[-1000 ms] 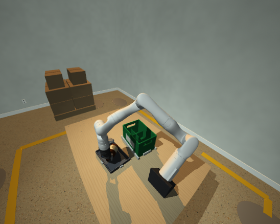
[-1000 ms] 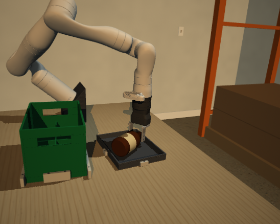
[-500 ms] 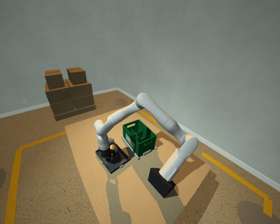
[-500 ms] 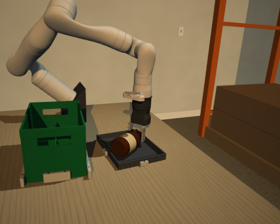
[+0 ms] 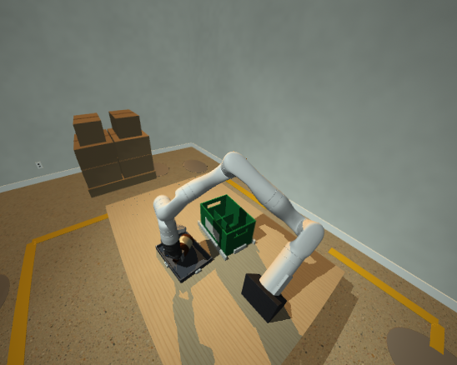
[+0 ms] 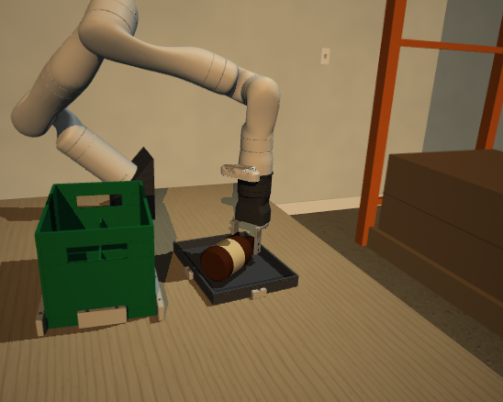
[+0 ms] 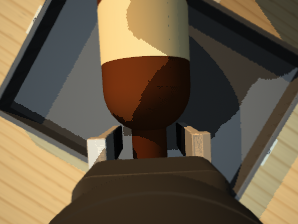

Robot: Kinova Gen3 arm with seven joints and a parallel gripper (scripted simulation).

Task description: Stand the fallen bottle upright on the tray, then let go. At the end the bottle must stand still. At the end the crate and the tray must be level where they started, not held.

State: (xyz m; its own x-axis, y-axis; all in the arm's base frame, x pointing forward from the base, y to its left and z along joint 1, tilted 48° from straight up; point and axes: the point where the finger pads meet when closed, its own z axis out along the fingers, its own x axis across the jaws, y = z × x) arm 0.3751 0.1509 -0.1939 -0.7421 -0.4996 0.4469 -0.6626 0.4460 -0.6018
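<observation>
So the bottle [image 5: 185, 242] [image 6: 228, 258] [image 7: 145, 65]'s lying inside the tray [image 5: 196, 268] [image 6: 253, 288] [image 7: 47, 47]'s raised edges, gripper [image 5: 178, 257] [image 6: 246, 240] [image 7: 149, 135] wide open around its neck, holding nothing.

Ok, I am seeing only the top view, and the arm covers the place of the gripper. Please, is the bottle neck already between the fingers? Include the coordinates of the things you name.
Observer: Yes, in the wrist view the neck [image 7: 149, 142] of the bottle [image 5: 185, 241] [image 6: 226, 258] [image 7: 145, 75] lies between the open fingers of the gripper [image 6: 246, 240] [image 7: 149, 135], with a gap on each side.
Operator: Thank you. And to which side is the bottle's base pointing?
Observer: In the exterior view, the base points toward that camera, and the bottle lies on its side in the tray [image 5: 196, 267] [image 6: 240, 294] [image 7: 30, 55].
</observation>
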